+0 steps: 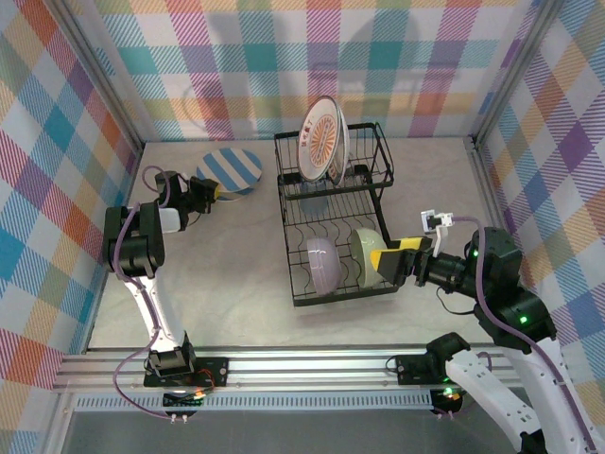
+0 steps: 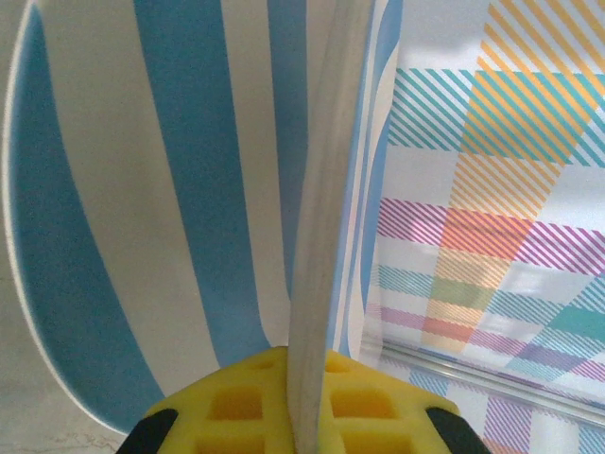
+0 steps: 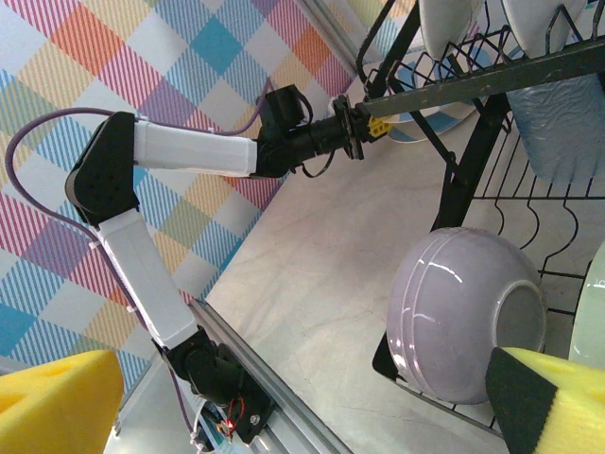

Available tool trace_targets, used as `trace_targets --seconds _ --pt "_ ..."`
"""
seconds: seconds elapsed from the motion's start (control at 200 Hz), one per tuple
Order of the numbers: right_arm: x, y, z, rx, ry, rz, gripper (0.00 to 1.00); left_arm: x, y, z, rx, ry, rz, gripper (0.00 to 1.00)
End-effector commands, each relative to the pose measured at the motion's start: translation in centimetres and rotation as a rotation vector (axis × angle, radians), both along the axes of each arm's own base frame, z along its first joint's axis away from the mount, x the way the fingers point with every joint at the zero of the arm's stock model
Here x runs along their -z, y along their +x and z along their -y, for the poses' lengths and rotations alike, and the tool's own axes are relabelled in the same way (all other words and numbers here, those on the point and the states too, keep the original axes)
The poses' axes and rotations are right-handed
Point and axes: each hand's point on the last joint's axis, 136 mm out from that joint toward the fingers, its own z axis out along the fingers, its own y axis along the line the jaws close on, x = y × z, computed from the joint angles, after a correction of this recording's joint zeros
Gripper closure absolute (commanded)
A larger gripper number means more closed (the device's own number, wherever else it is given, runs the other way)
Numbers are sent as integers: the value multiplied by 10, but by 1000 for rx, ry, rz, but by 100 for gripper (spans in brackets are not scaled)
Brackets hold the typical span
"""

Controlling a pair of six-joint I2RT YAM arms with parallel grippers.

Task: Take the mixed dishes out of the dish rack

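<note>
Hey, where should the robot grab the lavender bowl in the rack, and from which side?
Its top edge, from above. The lavender bowl stands on edge in the lower tray of the rack, with the green bowl close on its right, so the top looks freest. Its round wall would probably slip.

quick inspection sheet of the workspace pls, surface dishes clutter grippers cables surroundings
surface: pale table, no spills seen
job's things: blue-and-white striped plate outside the dish rack, at the table's left; sunburst plate upright in the upper basket; bluish glass tumbler in the rack; lavender bowl and pale green bowl on edge in the lower tray
clutter: nothing seen
grippers: left gripper jaws shut on the striped plate's rim; right gripper jaws open beside the pale green bowl
cables: purple cables along both arms
surroundings: plaid walls, metal rail at the near edge
</note>
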Motion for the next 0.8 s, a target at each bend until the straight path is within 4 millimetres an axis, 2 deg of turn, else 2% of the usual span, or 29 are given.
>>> trace_targets --seconds 0.0,0.41,0.55,0.795 --pt "-2 -1 2 12 9 8 1 -9 4 -4 3 -1 55 99" --pt "-1 -1 4 22 1 13 1 -5 -2 -4 5 22 20 79" --pt "0 0 4 24 0 11 1 -6 -3 -4 4 27 17 65" --pt "0 2 6 38 -5 10 1 -18 -6 -3 18 77 -8 33"
